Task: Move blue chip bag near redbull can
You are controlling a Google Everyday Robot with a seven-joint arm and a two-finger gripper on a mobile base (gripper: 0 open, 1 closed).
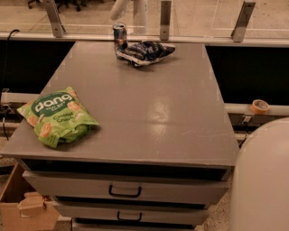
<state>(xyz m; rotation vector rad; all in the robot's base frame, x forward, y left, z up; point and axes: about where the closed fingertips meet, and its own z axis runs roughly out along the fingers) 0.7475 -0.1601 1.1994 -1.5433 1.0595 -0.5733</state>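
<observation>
a: near right, rounded white robot body (262, 180). near left on the floor, brown cardboard box (22, 212). front of the bench, two grey metal drawers (124, 191) with black handles.

b: on top?

a: flat grey table top (153, 113). bright green "dang" snack bag (56, 117) lies flat at the near left corner, well apart from the rest. off the right edge, small tan tape roll (260, 106) on a rail.

b: task items?

a: crinkly dark navy foil blue chip bag (144, 52) lies at the far edge, left of centre. slim blue and silver redbull can (119, 35) stands upright just beside its left end; touching or not, unreadable.

b: gripper?

a: white gripper (131, 10) hangs at the far edge, above and behind the can, cut by the top border, clear of both items. fingers apart or together: not readable here.
</observation>
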